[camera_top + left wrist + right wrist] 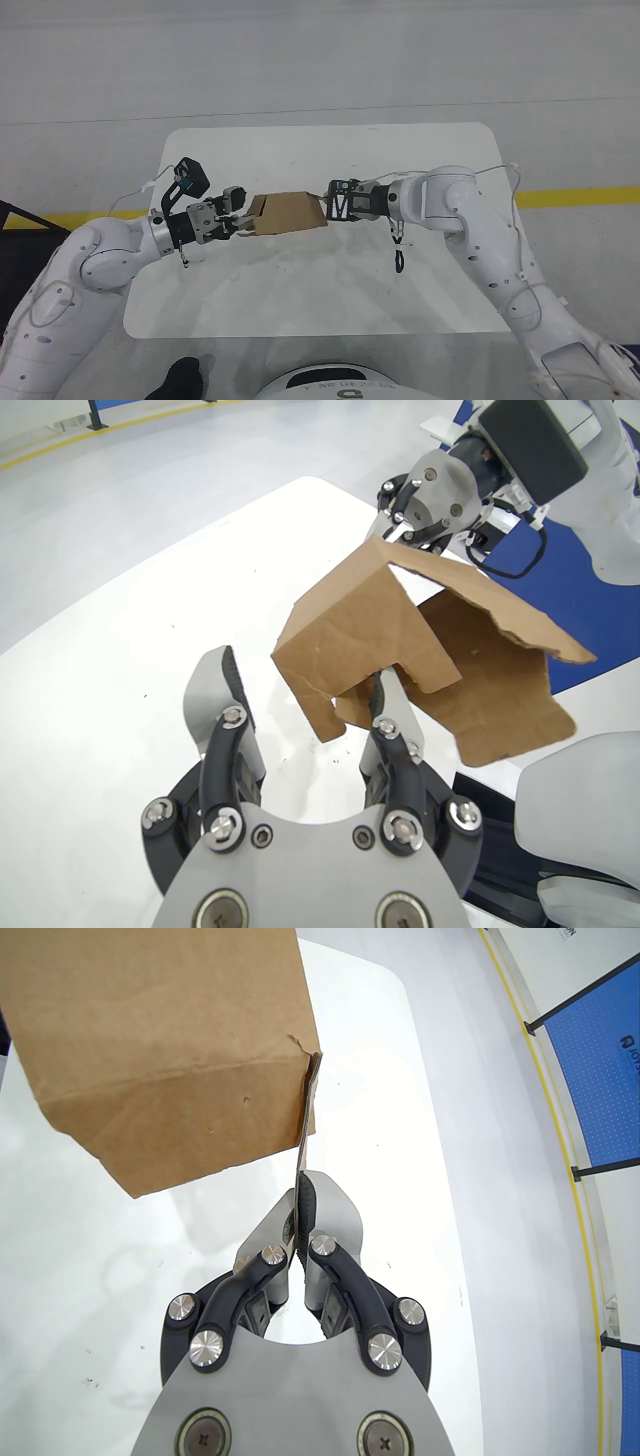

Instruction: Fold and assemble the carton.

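Note:
A brown cardboard carton [290, 212] hangs partly folded above the middle of the white table [300, 300], held between the two arms. My right gripper [301, 1208] is shut on a thin flap edge at one end of the carton [165, 1053]; it also shows at the carton's far end [400, 527]. At the other end my left gripper [307, 685] stands open. Loose flaps of the carton [360, 635] hang between its fingers, and one fingertip [382, 690] sits just under a flap. In the top view the left gripper [232, 215] and right gripper [335, 205] face each other.
A black cable loop [399, 255] dangles from the right arm over the table. The table's rounded edges lie well away from the carton on all sides. A yellow floor line [580, 196] runs beside the table.

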Controlling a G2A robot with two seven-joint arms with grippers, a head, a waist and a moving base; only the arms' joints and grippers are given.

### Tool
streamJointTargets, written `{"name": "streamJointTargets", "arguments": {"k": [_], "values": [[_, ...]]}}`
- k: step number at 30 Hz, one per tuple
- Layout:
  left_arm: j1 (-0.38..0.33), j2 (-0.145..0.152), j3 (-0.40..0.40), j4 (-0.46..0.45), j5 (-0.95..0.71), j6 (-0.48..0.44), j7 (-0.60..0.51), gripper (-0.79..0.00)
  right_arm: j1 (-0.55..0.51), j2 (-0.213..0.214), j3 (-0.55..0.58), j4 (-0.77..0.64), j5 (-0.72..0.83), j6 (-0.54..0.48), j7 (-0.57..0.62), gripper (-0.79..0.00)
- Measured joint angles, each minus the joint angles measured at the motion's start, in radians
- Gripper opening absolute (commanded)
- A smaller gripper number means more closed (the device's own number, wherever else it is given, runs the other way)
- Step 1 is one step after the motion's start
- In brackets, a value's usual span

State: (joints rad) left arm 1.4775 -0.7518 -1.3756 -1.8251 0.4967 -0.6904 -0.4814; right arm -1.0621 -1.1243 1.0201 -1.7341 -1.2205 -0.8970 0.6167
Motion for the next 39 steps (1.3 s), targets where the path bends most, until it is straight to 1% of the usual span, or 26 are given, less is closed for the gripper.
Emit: {"name": "streamJointTargets", "arguments": {"k": [6,8,11,12,14,15,16,17,19,21,22,24,26,27,28,29,30,32,35,36,37,39], "values": [[0.008,0.000,-0.029,0.011,-0.009,-0.009,0.009,-0.486,0.008,0.003,-0.007,0.011,0.013,-0.004,0.003,-0.785],[0.013,0.001,-0.037,0.008,-0.004,-0.013,0.010,-0.542,0.011,0.003,-0.012,0.014,0.016,-0.007,0.007,-0.785],[0.025,0.001,-0.051,0.001,0.004,-0.022,0.013,-0.591,0.016,0.004,-0.021,0.018,0.021,-0.009,0.013,-0.785],[0.029,0.001,-0.055,-0.001,0.005,-0.024,0.013,-0.616,0.018,0.004,-0.023,0.019,0.023,-0.009,0.015,-0.785],[0.038,0.002,-0.065,-0.004,0.006,-0.030,0.013,-0.720,0.021,0.004,-0.028,0.020,0.028,-0.011,0.020,-0.785],[0.041,0.002,-0.068,-0.005,0.005,-0.033,0.012,-0.785,0.022,0.005,-0.030,0.021,0.030,-0.012,0.022,-0.785],[0.045,0.002,-0.073,-0.006,0.002,-0.037,0.009,-0.785,0.024,0.005,-0.032,0.022,0.034,-0.012,0.026,-0.582],[0.048,0.003,-0.075,-0.006,-0.002,-0.040,0.006,-0.785,0.025,0.005,-0.033,0.022,0.036,-0.011,0.027,-0.480],[0.053,0.003,-0.081,-0.005,-0.016,-0.047,-0.003,-0.785,0.027,0.006,-0.037,0.022,0.042,-0.008,0.030,-0.369],[0.055,0.004,-0.085,-0.002,-0.031,-0.050,-0.014,-0.785,0.029,0.006,-0.040,0.021,0.047,-0.006,0.031,-0.191],[0.055,0.004,-0.087,0.001,-0.044,-0.051,-0.021,-0.785,0.031,0.007,-0.041,0.019,0.050,-0.005,0.030,-0.151],[0.053,0.004,-0.089,0.005,-0.069,-0.052,-0.031,-0.785,0.032,0.008,-0.041,0.017,0.055,-0.003,0.025,-0.175],[0.049,0.004,-0.091,0.014,-0.102,-0.053,-0.041,-0.785,0.031,0.009,-0.037,0.012,0.059,-0.002,0.016,-0.154],[0.047,0.004,-0.091,0.018,-0.115,-0.052,-0.045,-0.785,0.030,0.010,-0.033,0.011,0.061,0.000,0.010,-0.114],[0.045,0.004,-0.093,0.023,-0.130,-0.048,-0.046,-0.785,0.028,0.012,-0.022,0.009,0.065,0.007,0.001,-0.043],[0.043,0.003,-0.094,0.028,-0.138,-0.046,-0.046,-0.785,0.025,0.015,-0.009,0.008,0.069,0.016,-0.010,-0.003],[0.042,0.003,-0.095,0.033,-0.146,-0.043,-0.045,-0.785,0.019,0.017,0.010,0.007,0.077,0.030,-0.025,-0.015],[0.039,0.002,-0.097,0.045,-0.152,-0.038,-0.043,-0.785,-0.005,0.025,0.063,-0.003,0.114,0.051,-0.079,-0.071],[0.035,0.000,-0.099,0.063,-0.129,-0.025,-0.031,-0.785,-0.055,0.037,0.138,-0.012,0.215,0.005,-0.180,-0.403],[0.034,-0.001,-0.098,0.067,-0.120,-0.020,-0.025,-0.785,-0.067,0.041,0.155,-0.009,0.253,-0.018,-0.207,-0.413],[0.033,-0.003,-0.096,0.073,-0.113,-0.014,-0.018,-0.785,-0.078,0.044,0.168,-0.003,0.300,-0.052,-0.231,-0.403],[0.030,-0.005,-0.094,0.081,-0.114,-0.007,-0.009,-0.785,-0.080,0.047,0.167,0.006,0.356,-0.100,-0.241,-0.388]]}}
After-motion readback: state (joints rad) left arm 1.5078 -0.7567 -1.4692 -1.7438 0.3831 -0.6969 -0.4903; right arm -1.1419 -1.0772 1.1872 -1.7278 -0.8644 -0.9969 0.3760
